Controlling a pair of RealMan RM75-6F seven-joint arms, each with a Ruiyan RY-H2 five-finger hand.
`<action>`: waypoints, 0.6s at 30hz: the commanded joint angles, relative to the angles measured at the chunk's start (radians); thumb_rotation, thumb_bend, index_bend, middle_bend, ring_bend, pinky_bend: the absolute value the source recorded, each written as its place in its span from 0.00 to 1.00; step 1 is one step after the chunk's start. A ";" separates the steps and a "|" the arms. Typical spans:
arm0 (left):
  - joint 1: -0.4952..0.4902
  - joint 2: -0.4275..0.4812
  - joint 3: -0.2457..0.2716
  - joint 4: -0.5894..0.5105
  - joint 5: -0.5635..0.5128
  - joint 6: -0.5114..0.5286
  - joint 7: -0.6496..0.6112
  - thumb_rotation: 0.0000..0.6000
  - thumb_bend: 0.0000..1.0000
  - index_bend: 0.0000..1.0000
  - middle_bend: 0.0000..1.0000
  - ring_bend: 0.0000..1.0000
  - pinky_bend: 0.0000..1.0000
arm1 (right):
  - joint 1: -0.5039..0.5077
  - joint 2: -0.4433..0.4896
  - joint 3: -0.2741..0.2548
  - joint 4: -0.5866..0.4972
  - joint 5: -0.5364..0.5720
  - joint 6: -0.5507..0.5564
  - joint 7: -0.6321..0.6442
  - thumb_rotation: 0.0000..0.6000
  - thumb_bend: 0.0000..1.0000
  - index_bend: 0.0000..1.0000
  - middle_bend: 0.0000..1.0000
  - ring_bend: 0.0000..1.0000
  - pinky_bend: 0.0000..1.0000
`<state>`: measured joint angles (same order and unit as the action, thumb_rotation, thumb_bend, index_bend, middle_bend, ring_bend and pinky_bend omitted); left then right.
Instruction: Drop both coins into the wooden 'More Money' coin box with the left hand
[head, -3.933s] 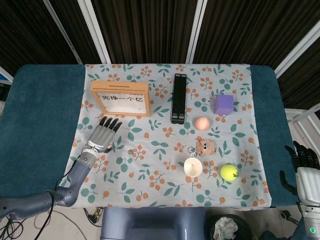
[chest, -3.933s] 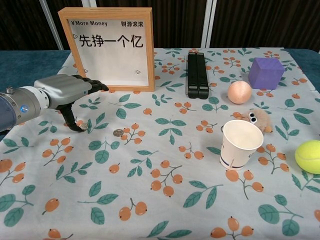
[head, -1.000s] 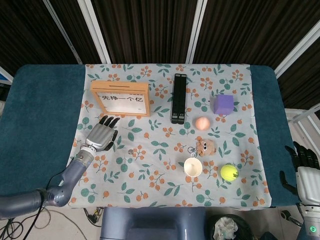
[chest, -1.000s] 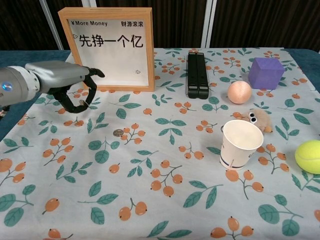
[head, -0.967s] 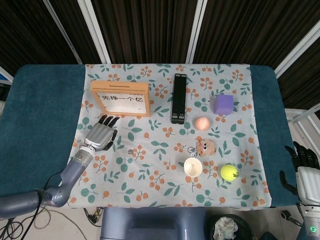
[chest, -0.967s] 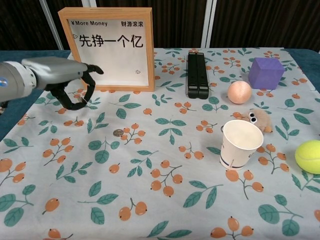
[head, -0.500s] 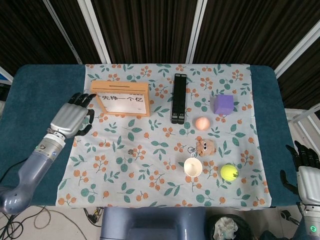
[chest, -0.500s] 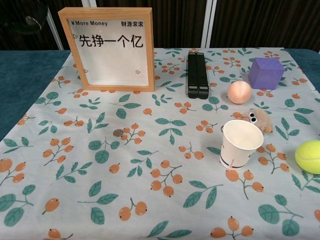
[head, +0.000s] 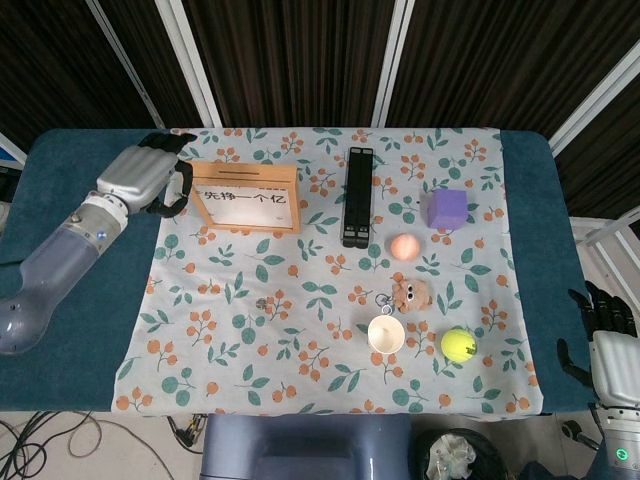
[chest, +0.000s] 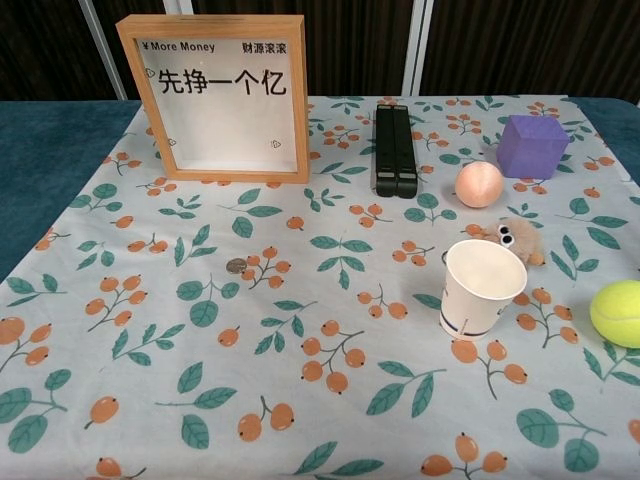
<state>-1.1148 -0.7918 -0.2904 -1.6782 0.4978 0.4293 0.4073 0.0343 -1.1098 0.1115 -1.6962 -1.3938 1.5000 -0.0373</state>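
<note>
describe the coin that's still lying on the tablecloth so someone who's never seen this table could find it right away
Start at the wooden coin box standing at the back left of the floral tablecloth. Come toward the front edge from the box's lower right corner, and the coin lies flat on the cloth in open space. It is a small dull grey metal disc, unlike the orange berries and green leaves printed around it.

I see a teal-covered table (head: 85, 290) with a floral cloth (chest: 300, 330) spread across its middle; on the cloth sit the coin box (chest: 225, 95), coin (chest: 236, 266), paper cup (chest: 481, 288) and tennis ball (chest: 616, 312).
</note>
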 joint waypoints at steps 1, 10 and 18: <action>-0.131 -0.045 0.082 0.151 -0.077 -0.122 0.002 1.00 0.53 0.67 0.00 0.00 0.00 | -0.005 -0.004 0.004 -0.001 0.005 0.010 -0.004 1.00 0.51 0.15 0.02 0.00 0.00; -0.316 -0.222 0.268 0.482 -0.160 -0.270 -0.077 1.00 0.53 0.67 0.00 0.00 0.00 | -0.009 -0.010 0.012 0.006 0.017 0.024 -0.026 1.00 0.51 0.15 0.02 0.00 0.00; -0.382 -0.358 0.348 0.749 -0.156 -0.417 -0.224 1.00 0.53 0.67 0.00 0.00 0.00 | -0.011 -0.017 0.014 0.010 0.020 0.031 -0.043 1.00 0.51 0.15 0.02 0.00 0.00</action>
<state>-1.4627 -1.0911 0.0184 -1.0129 0.3409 0.0732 0.2465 0.0232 -1.1262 0.1248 -1.6864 -1.3745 1.5308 -0.0791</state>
